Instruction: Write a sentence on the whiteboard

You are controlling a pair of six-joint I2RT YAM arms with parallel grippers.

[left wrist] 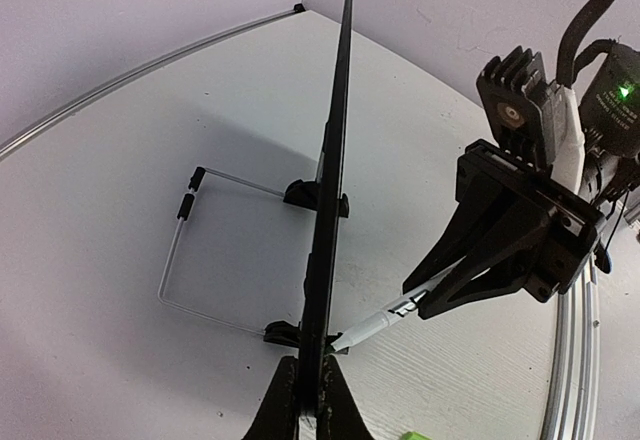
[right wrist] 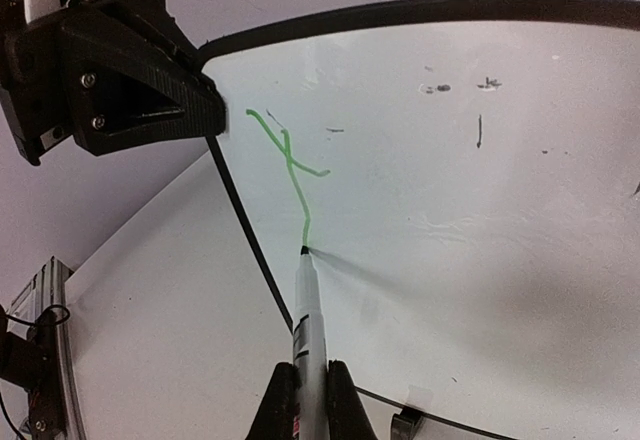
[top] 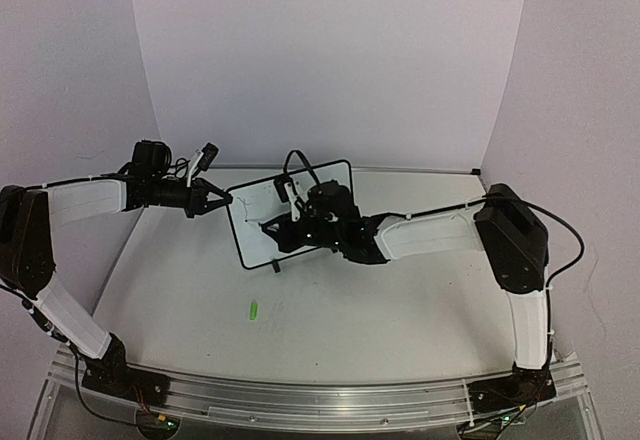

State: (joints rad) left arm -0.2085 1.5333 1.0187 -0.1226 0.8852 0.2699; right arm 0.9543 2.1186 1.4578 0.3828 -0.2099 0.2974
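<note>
Right fingers (right wrist: 281,400) tight on marker (right wrist: 308,310), tip at whiteboard (right wrist: 450,210); left fingers (left wrist: 278,405) seemingly clamped on its edge, elbows bent.

The whiteboard (top: 255,228) stands on the table (top: 350,315), the marker (right wrist: 308,310) tip against its face.

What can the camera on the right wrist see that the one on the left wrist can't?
Only the right wrist view shows the whiteboard's white face, with a green scrawl and the tip of the marker touching it. Only the left wrist view shows the board edge-on, its wire stand behind, and the right arm's fingers from the side, shut on the marker. Both show the board, the marker, and the left arm's fingers clamped on the board's edge.
</note>
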